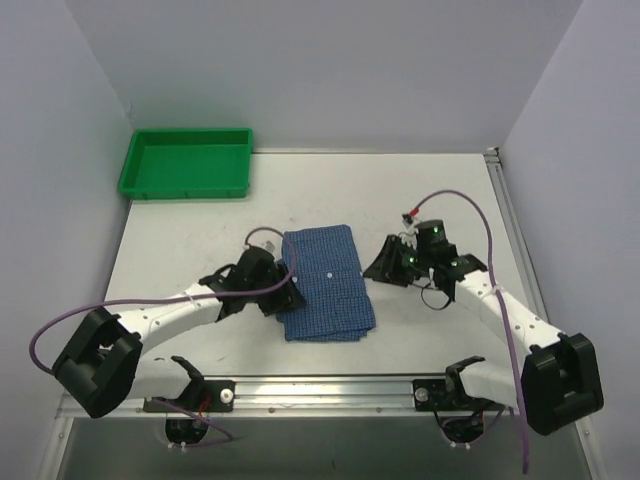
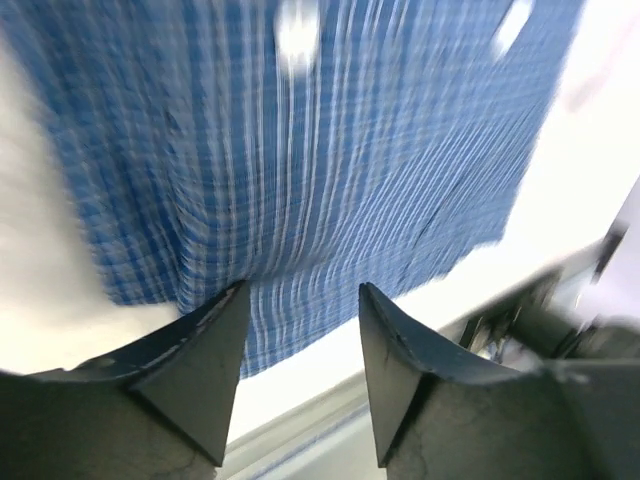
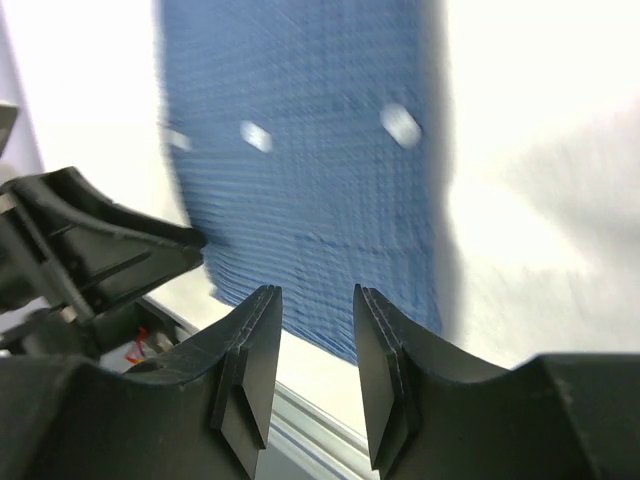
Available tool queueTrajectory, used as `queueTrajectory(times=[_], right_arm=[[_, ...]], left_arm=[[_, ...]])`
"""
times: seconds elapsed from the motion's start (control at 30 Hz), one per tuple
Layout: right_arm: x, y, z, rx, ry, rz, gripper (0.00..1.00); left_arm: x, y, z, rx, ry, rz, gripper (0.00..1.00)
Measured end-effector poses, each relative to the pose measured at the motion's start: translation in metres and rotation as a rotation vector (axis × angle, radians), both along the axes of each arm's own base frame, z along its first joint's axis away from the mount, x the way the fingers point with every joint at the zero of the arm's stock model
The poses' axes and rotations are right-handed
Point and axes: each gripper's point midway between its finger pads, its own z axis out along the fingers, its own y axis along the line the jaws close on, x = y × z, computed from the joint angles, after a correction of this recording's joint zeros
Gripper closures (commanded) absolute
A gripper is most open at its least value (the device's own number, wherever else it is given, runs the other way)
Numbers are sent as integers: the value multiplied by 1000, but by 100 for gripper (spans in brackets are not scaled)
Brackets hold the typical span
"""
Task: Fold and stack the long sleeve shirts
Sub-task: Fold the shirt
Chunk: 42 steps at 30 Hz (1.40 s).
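At the centre of the top view, the folded blue shirt (image 1: 325, 283) lies flat on the table (image 1: 180, 255) between the left gripper (image 2: 300, 300) and the right gripper (image 3: 315, 300), both spread and empty; a pinch catching only its top layer would probably undo the fold

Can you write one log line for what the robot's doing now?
blue checked button-up shirt: folded flat, mid-table | left gripper: open, at its left edge | right gripper: open, right of it, apart | green plastic tray: far-left corner
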Motion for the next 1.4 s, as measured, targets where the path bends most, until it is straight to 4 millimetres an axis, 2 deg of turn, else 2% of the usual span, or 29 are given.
queueTrajectory(times=[0.1, 0.2, 0.27, 0.33, 0.4, 0.47, 0.6, 0.77, 0.83, 0.93, 1.0, 1.17, 1.2, 1.27, 1.3, 1.4], right_arm=[[39, 14, 42, 22, -105, 24, 64], [76, 28, 61, 23, -158, 44, 64], [99, 36, 61, 13, -162, 64, 64], [119, 45, 52, 1, -150, 91, 64], [136, 56, 36, -11, -125, 129, 64], [143, 61, 16, -31, -99, 160, 64], [130, 65, -28, -75, -6, 223, 64], [90, 61, -64, -108, 98, 277, 64], [79, 58, -64, -99, 89, 275, 64], [46, 47, -65, -115, 125, 241, 64], [21, 49, -65, -119, 150, 242, 64], [-30, 78, -60, -106, 184, 293, 64], [-34, 82, -57, -102, 186, 297, 64], [-31, 83, -49, -89, 167, 274, 64], [-25, 81, -43, -80, 146, 256, 64], [-2, 71, -14, -30, 58, 185, 63]], left_arm=[[42, 17, 29, 4, -74, 84, 41], [76, 18, 58, -16, -142, 115, 43], [87, 9, 66, -34, -154, 101, 46], [86, 0, 63, -44, -139, 71, 48], [76, -3, 47, -30, -97, 46, 49], [62, 1, 28, -8, -45, 29, 49], [40, 17, -8, 51, 50, 30, 49], [47, 24, -20, 58, 89, 34, 49], [55, 27, -21, 61, 110, 27, 49], [80, 34, -20, 82, 110, 33, 49], [106, 37, -18, 110, 83, 36, 48], [185, 40, 0, 180, -58, 35, 40], [195, 41, 6, 189, -84, 36, 38], [209, 44, 23, 195, -143, 42, 34], [211, 46, 32, 198, -170, 46, 24], [197, 55, 60, 199, -235, 61, 7]])
